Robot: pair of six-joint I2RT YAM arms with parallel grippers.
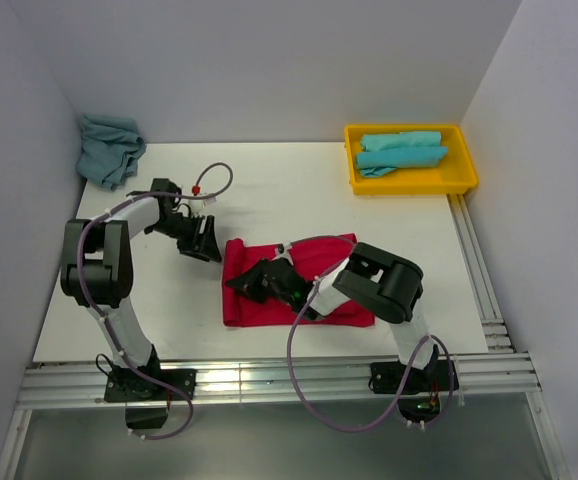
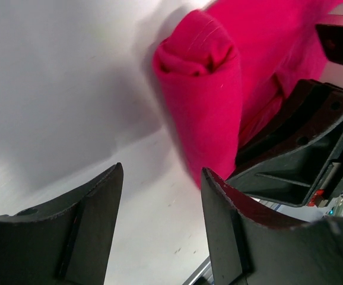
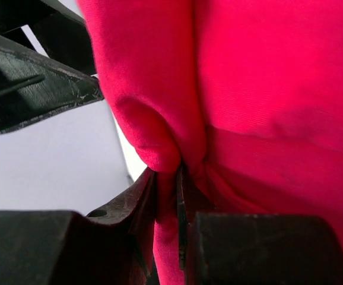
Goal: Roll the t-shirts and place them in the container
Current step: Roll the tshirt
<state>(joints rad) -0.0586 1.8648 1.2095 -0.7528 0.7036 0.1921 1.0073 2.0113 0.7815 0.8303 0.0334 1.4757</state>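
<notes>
Red t-shirt (image 1: 334, 255): folded into a strip, flat on the white table (image 1: 289, 190), front-middle between the two arms. Its left edge is curled up into a fat roll (image 2: 207, 101).
Right gripper (image 3: 167, 178): clenched on a thin pinch of red cloth at the rolled edge. The wrist view shows fabric squeezed between the two fingers. Probably held that way so the roll can't spring open.
Left gripper (image 1: 201, 240): released, jaws apart, nothing between them. It sits low over the table just beside the far end of the roll, not touching the cloth as far as I can tell.
Why there: looks placed to take the free end so both ends turn together.
Step judged: rolling under way, early. Most of the strip lies flat to the right of the roll.
Done pile: rolled turquoise t-shirts (image 1: 401, 152), look like two, laid in the yellow tray (image 1: 409, 187) at the far right corner, well apart from the arms.
Waiting: crumpled turquoise t-shirt (image 1: 109, 148), far left corner against the wall.
Risk: a pinch at one spot may skew the roll, and soft cotton loosens once let go.
</notes>
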